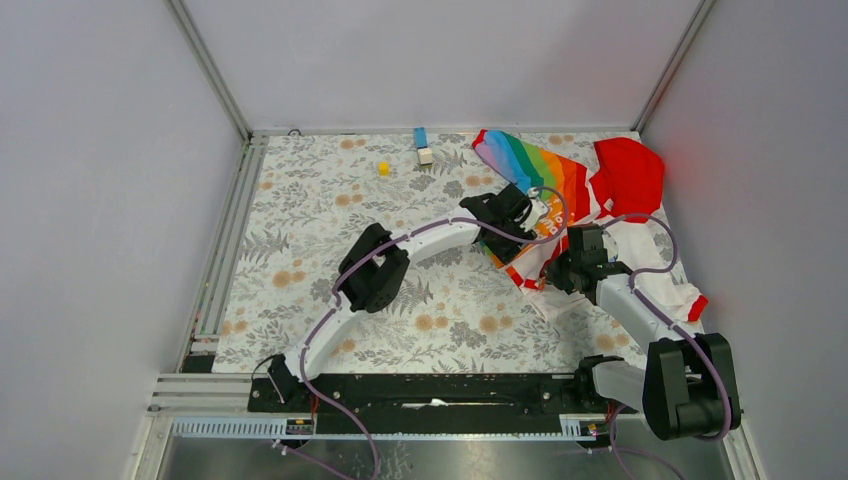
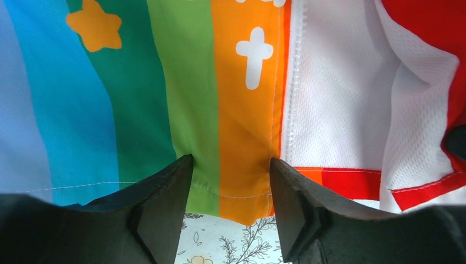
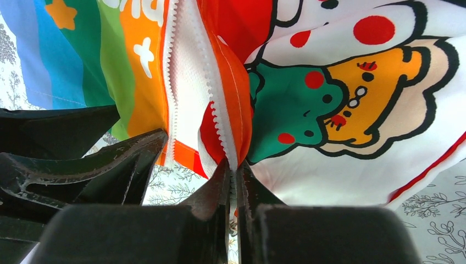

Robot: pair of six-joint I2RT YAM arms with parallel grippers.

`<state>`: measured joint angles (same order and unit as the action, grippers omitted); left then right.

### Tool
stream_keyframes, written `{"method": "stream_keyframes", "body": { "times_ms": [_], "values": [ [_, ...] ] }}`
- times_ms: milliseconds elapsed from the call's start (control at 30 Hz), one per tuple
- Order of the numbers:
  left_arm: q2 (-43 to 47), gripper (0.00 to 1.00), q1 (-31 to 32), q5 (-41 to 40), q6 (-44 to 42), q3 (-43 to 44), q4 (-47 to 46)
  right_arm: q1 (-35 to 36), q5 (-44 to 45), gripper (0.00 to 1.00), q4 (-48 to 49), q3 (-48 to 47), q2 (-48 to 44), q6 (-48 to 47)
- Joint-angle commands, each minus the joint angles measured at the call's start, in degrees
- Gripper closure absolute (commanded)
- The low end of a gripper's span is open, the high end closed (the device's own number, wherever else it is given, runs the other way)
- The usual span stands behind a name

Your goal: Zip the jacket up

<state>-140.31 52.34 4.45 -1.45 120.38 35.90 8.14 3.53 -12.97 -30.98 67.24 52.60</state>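
Jacket (image 1: pixel 560 180): rainbow, white and red, lying unzipped and crumpled at the far right of the floral counter (image 1: pixel 330 200). Left end effector (image 2: pixel 231 165): released, fingers apart at the hem of the orange and green stripes. Right end effector (image 3: pixel 233 168): clenched on the jacket's white zipper edge, beside the cartoon print.

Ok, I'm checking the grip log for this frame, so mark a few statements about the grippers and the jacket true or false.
1. The right gripper is shut on the jacket, right at its zipper. True.
2. The left gripper is clamped shut. False: its fingers stand apart, the orange hem between them.
3. The zipper is closed. False: the tooth rows lie apart, white mesh showing.
4. A yellow block lies on the table, apart from the jacket. True.
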Motion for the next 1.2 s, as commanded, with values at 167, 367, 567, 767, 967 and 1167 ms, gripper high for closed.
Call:
{"method": "stream_keyframes", "body": {
  "times_ms": [167, 367, 567, 767, 967, 1167],
  "values": [
    [-2.0, 0.56, 3.2, -11.7, 0.3, -1.2, 0.9, -0.1, 1.2, 1.0, 0.5, -0.3, -0.8, -0.6],
    [1.4, 0.75, 2.4, -7.4, 1.3, -0.8, -3.4, -0.1, 1.3, 1.0, 1.7, -0.1, 0.3, -1.6],
    [6.6, 0.82, -0.4, 6.0, 6.6, -6.7, -12.3, 0.0, -3.2, 1.0, 5.7, -0.6, 2.8, -3.7],
    [10.1, 0.79, -2.9, 11.7, 9.5, -12.5, -16.4, 0.0, -6.0, 1.0, 10.0, 1.7, 2.5, -2.4],
    [12.6, 0.82, -4.1, 12.6, 10.8, -15.3, -18.4, -0.1, -5.3, 1.0, 10.1, 1.5, 3.4, -2.3],
    [13.8, 0.9, -5.3, 21.9, 16.8, -18.5, -28.0, -0.1, -7.9, 1.0, 9.7, 0.6, 4.4, 0.3]
  ]
}}
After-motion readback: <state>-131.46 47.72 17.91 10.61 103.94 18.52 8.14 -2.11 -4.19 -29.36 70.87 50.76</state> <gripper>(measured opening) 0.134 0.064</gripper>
